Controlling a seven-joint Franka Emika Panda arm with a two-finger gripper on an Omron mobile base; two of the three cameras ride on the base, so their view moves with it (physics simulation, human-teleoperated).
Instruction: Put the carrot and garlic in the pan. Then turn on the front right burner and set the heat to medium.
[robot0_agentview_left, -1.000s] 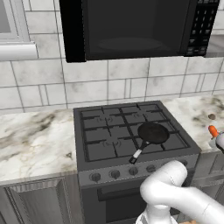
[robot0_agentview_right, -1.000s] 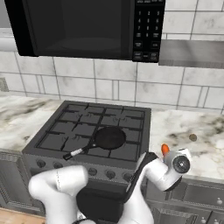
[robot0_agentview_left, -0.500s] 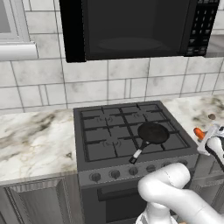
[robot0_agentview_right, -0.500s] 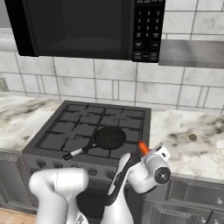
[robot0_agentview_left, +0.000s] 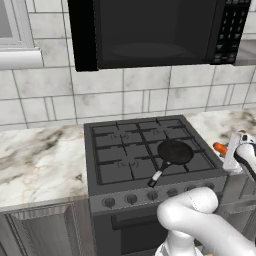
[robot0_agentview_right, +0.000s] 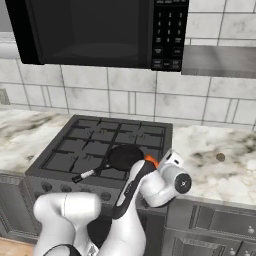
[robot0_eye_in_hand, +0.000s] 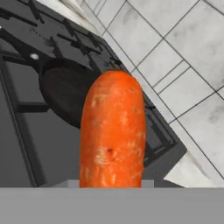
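Matt orange carrot (robot0_eye_in_hand: 113, 131) with speckled skin; matt black pan (robot0_agentview_left: 175, 151); glossy veined marble counter (robot0_agentview_left: 40, 160).

Dark grey gas stove (robot0_agentview_left: 125, 177) with black cast-iron grate bars, set between two stretches of white-and-grey marbled stone countertop (robot0_agentview_left: 40, 155). On the grate, over the stove's front right burner (robot0_agentview_right: 131, 161), a small round black frying pan (robot0_agentview_left: 175, 151), thin dark handle with a silver band and a black tip (robot0_agentview_left: 154, 177) angled toward the stove's front edge. Right of the stove, on the marbled counter and well apart from it, a tiny tan bulb (robot0_agentview_right: 220, 157).
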